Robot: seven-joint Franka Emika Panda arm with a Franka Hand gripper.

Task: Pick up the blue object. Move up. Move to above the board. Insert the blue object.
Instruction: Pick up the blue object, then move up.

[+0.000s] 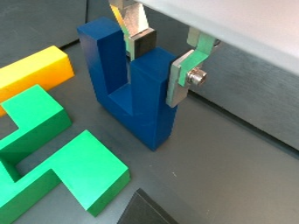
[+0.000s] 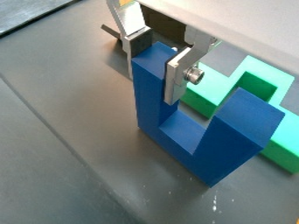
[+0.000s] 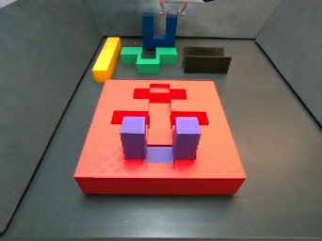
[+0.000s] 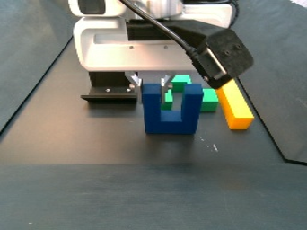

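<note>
In both wrist views the pincer (image 1: 160, 54) (image 2: 158, 52) straddles one prong of the blue object (image 1: 131, 83) (image 2: 193, 114), its silver fingers (image 1: 184, 77) flat against that prong's faces, narrowly parted and gripping it. The block stands upright on the dark tabletop (image 2: 70, 122), just beside a green block (image 1: 52, 153).

In a side view the red board (image 3: 161, 132) holds a purple U-shaped block (image 3: 160, 138) in a recess; the blue object (image 3: 158, 29) stands well behind it.

In a side view the blue object (image 4: 171, 109) sits under the pincer (image 4: 151, 83), beside a yellow bar (image 4: 235, 104) and near the fixture (image 4: 110, 92).
</note>
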